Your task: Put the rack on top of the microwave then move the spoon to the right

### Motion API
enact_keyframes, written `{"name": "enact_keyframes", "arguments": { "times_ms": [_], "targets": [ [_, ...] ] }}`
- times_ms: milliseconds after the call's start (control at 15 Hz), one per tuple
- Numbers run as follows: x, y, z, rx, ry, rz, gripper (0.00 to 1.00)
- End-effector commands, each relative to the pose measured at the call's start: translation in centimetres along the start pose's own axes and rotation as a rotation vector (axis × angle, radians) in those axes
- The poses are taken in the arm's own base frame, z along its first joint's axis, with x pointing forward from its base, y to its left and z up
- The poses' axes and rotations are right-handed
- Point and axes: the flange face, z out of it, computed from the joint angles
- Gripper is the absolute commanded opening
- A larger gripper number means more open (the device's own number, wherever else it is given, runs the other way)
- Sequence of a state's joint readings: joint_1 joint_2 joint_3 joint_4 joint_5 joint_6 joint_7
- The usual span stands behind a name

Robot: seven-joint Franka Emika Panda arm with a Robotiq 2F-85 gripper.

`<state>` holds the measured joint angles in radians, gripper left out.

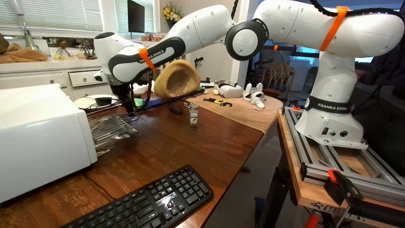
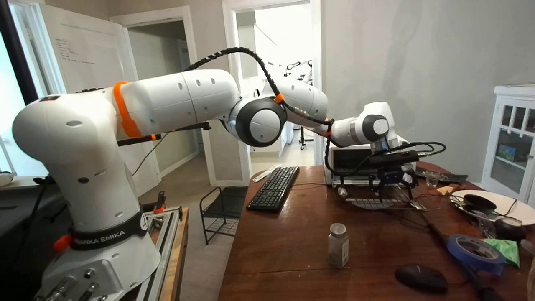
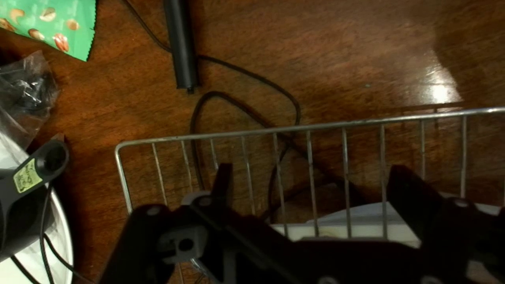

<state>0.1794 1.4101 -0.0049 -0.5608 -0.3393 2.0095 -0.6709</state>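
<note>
The rack, a silver wire grid, lies in front of the white microwave. In an exterior view the rack is partly behind my gripper, with the microwave's dark door behind. In the wrist view the rack's edge bar runs across the picture. My gripper is open, its fingers wide apart over the bars with nothing clamped between them. My gripper points down at the rack; contact cannot be told. A shiny silver piece beside the rack looks like a spoon, but is unclear.
A keyboard lies before the microwave. A glass shaker and a mouse stand on the table. Blue tape, a white dish, a green packet, a black rod and cables lie near the rack.
</note>
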Motion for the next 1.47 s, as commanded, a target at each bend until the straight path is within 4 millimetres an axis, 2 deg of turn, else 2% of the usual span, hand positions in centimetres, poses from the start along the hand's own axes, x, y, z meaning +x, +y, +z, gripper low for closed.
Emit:
{"name": "enact_keyframes", "arguments": {
  "times_ms": [0,1400],
  "targets": [
    [0.4,-0.6,-0.3,0.022,-0.005,0.012,1.0],
    [-0.3,-1.2,2.0,0.055,-0.051,0.044,1.0]
  ]
}}
